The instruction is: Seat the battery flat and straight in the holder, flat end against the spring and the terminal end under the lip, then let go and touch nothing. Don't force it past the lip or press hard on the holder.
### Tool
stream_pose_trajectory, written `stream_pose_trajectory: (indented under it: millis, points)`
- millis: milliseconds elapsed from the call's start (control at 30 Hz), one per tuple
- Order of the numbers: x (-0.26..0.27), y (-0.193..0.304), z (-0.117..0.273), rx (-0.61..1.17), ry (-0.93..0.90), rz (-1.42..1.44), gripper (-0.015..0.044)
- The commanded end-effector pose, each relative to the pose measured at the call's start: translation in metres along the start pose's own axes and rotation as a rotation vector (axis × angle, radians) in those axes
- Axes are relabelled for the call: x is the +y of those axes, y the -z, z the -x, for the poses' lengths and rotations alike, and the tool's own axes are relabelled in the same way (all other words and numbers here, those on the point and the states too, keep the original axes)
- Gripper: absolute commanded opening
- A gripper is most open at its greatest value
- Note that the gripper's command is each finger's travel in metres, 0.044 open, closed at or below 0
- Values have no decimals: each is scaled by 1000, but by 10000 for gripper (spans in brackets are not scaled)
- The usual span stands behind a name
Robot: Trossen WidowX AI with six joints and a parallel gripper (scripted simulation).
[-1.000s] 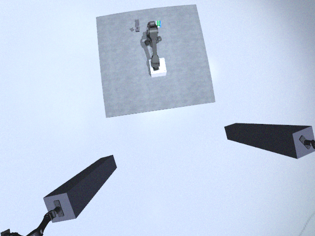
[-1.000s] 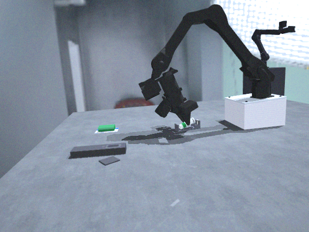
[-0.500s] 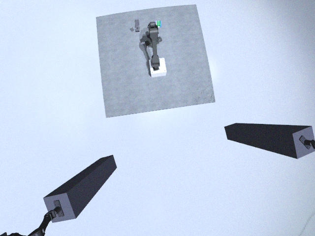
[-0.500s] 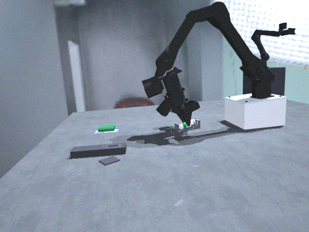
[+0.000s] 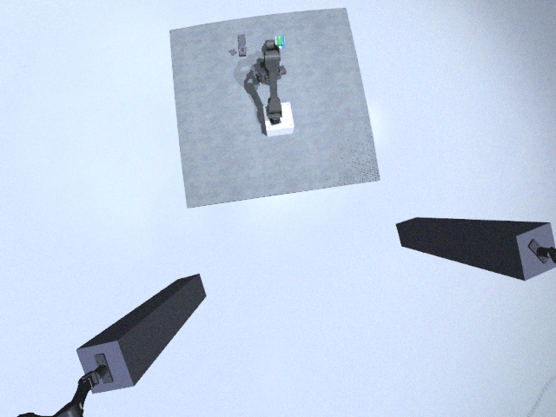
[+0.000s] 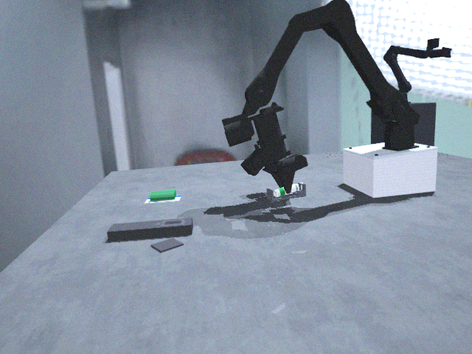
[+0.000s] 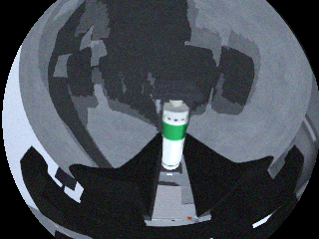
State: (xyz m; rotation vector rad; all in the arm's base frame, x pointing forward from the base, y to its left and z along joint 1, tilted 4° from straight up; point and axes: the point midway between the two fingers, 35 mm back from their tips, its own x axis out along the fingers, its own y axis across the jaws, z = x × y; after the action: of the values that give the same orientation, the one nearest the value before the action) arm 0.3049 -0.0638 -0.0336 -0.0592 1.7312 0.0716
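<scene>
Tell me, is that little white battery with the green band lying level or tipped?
Tipped slightly: the battery, between the pincer's fingers, slopes, its green-banded end lower.

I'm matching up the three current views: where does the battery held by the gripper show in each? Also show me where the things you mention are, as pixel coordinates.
Top: I can't make out the battery; the arm (image 5: 272,85) is over that area.
Exterior: right of centre, the battery (image 6: 282,191) (image 7: 173,131) at the fingertips.
Wrist: just right of centre, between the gripper's fingers.
Shared landmark: the gripper's own arm in top and exterior; its fingers (image 6: 286,178) in exterior and wrist.

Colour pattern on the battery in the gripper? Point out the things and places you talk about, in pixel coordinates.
White with one green band (image 7: 174,131); wrist view shows it best.
</scene>
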Motion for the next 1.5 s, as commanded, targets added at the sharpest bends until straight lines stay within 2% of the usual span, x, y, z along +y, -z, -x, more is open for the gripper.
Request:
stream_pose_trajectory:
  millis: [0, 467, 1467]
  points:
    - [0, -4, 1, -44, -1, 6, 59]
    - [0, -1, -2, -105, 3, 13, 59]
    - [0, 13, -7, -101, 5, 14, 59]
